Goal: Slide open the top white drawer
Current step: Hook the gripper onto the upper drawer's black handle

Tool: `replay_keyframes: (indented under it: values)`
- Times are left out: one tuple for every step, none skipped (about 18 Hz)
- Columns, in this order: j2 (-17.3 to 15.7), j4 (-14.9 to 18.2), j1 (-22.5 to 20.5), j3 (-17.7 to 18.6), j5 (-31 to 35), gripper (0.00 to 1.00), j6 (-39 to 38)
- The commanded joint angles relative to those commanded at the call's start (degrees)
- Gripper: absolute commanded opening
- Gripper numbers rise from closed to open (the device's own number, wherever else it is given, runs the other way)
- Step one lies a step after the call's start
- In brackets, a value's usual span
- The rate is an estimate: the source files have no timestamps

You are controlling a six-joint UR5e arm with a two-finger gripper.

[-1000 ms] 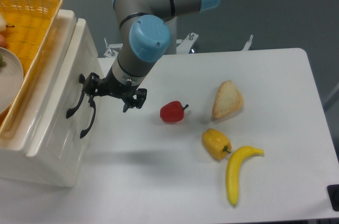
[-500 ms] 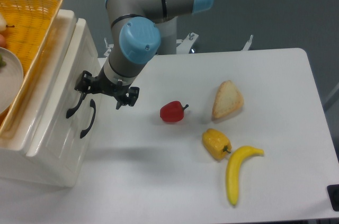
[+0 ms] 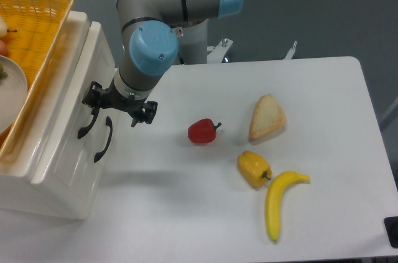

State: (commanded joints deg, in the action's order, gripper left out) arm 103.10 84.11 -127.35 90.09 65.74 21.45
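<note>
Gripper [image 3: 118,105] at top white drawer [image 3: 68,98] handle

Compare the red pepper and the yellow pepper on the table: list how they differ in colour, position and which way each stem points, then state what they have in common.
Colour: the red pepper is red, the yellow pepper yellow.
Position: the red pepper lies closer to the cabinet and the hand; the yellow pepper lies beside the banana.
Stem: the red pepper's stem points up-right toward the bread; the yellow pepper's points down-right toward the banana.
Both lie loose on the white table, untouched.
</note>
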Motion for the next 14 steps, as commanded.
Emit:
replay_keyframes:
  values:
    - [0.0, 0.0, 0.0, 0.0, 0.0, 1.0, 0.0]
    - [0.0, -0.1, 0.0, 0.0, 0.0, 1.0, 0.0]
    - [0.0, -0.1, 0.0, 0.0, 0.0, 1.0, 0.0]
    - [0.0, 0.0, 0.0, 0.1, 0.0, 1.0, 0.0]
    - [0.0, 0.0, 0.0, 0.1, 0.1, 1.0, 0.0]
    - [0.1, 0.0, 0.1, 0.1, 0.4, 1.0, 0.0]
    - [0.1, 0.0, 0.1, 0.1, 0.7, 1.0, 0.0]
    - [0.2, 0.0, 0.1, 0.1, 0.8, 1.0, 0.0]
    - [0.2, 0.0, 0.1, 0.3, 0.8, 1.0, 0.0]
    - [0.1, -0.1, 0.1, 0.5, 0.8, 1.0, 0.0]
    - [0.1, -0.1, 0.1, 0.8, 0.8, 1.0, 0.0]
    - [0.1, -0.1, 0.1, 1.0, 0.7, 1.0, 0.0]
    - [0.1, -0.1, 0.1, 1.0, 0.7, 1.0, 0.0]
    - [0.1, 0.0, 0.1, 1.0, 0.7, 1.0, 0.0]
